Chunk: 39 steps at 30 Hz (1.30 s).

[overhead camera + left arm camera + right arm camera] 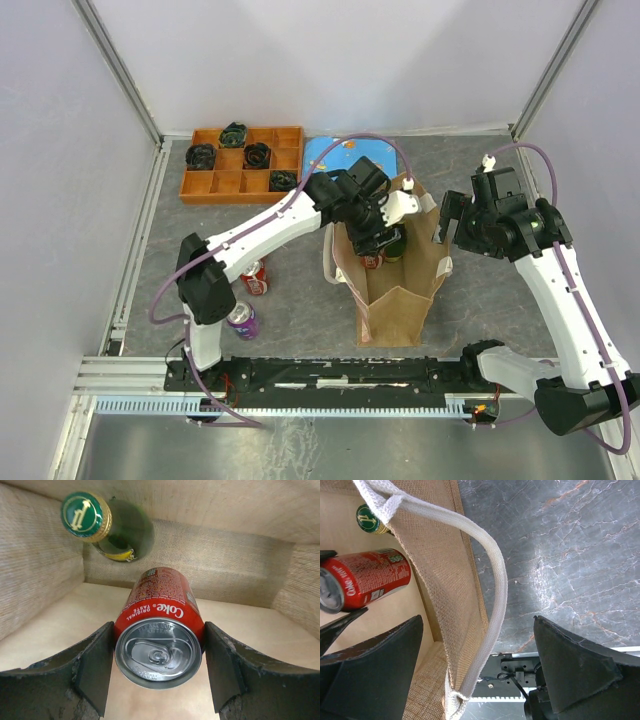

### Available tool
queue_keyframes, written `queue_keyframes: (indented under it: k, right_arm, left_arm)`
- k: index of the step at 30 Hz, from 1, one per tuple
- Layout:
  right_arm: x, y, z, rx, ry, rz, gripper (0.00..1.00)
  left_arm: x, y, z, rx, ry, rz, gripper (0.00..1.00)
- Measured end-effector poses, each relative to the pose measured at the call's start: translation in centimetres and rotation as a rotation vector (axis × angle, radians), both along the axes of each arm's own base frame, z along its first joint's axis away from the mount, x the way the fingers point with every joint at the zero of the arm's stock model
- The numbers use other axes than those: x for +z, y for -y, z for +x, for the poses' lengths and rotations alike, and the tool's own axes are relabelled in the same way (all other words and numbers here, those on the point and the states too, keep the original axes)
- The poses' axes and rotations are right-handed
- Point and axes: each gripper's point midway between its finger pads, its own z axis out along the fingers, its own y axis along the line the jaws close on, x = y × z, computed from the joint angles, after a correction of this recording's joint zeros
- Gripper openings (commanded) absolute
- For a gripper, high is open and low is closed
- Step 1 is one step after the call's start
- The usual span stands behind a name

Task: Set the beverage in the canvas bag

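Note:
The canvas bag [400, 300] stands open in the middle of the table. My left gripper [376, 243] reaches down inside it, shut on a red Coke can [160, 597] held by its sides above the bag's pale floor, with tan bag walls [225, 555] all around. A green bottle [112, 532] with a green cap stands in the bag's far corner. My right gripper [477, 650] is open, its jaws straddling the bag's right wall [440, 570] and off-white handle strap [495, 580] without pinching them. The can [370, 580] and the bottle cap [368, 519] also show in the right wrist view.
A red can [256, 278] and a purple can [243, 320] stand on the table left of the bag. An orange compartment tray [243, 163] with black items and a blue plate [335, 153] sit at the back. A metal rail [300, 372] runs along the near edge.

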Motion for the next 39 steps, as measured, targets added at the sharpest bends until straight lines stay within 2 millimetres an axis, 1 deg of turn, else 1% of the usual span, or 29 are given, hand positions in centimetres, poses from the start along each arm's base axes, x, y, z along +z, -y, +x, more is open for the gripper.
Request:
queue_keyframes:
  k: [3, 6, 10, 14, 23, 33, 34, 35, 36, 37, 39]
  right_arm:
    - [0.0, 0.1, 0.0, -0.001, 0.000, -0.003, 0.99]
    - [0.0, 0.1, 0.0, -0.001, -0.001, -0.004, 0.99]
    - [-0.1, 0.1, -0.2, -0.001, -0.010, -0.007, 0.99]
    - [-0.2, 0.2, -0.4, 0.001, -0.021, -0.010, 0.99]
    - [-0.3, 0.4, -0.8, 0.003, -0.036, -0.020, 0.99]
    - [0.2, 0.4, -0.7, 0.003, -0.021, -0.017, 0.99]
    - [0.2, 0.4, -0.7, 0.003, -0.021, -0.017, 0.99]
    - [0.2, 0.4, -0.7, 0.004, -0.021, -0.017, 0.99]
    - [0.2, 0.4, -0.7, 0.003, -0.020, -0.017, 0.99]
    - [0.2, 0.4, -0.7, 0.003, -0.020, -0.017, 0.99]
    - [0.2, 0.4, -0.7, 0.003, -0.020, -0.017, 0.99]
  left_arm:
    - [-2.4, -0.3, 0.4, 0.015, -0.009, 0.045, 0.03]
    - [-4.2, -0.2, 1.0, 0.030, -0.002, 0.067, 0.03]
    - [-5.7, 0.7, 2.1, 0.050, 0.016, 0.067, 0.03]
    - [-7.1, 0.8, 2.9, 0.072, 0.031, 0.082, 0.03]
    - [-8.4, 1.2, 4.1, 0.101, 0.066, 0.087, 0.03]
    - [-9.0, 1.8, 4.6, 0.119, 0.078, 0.070, 0.03]
    - [-9.0, 1.8, 4.7, 0.122, 0.077, 0.069, 0.04]
    - [-9.1, 1.9, 4.7, 0.124, 0.077, 0.068, 0.08]
    - [-9.0, 1.8, 4.7, 0.128, 0.076, 0.068, 0.18]
    - [-9.1, 1.8, 4.7, 0.130, 0.077, 0.069, 0.32]
    - [-9.1, 1.8, 4.7, 0.133, 0.077, 0.070, 0.55]
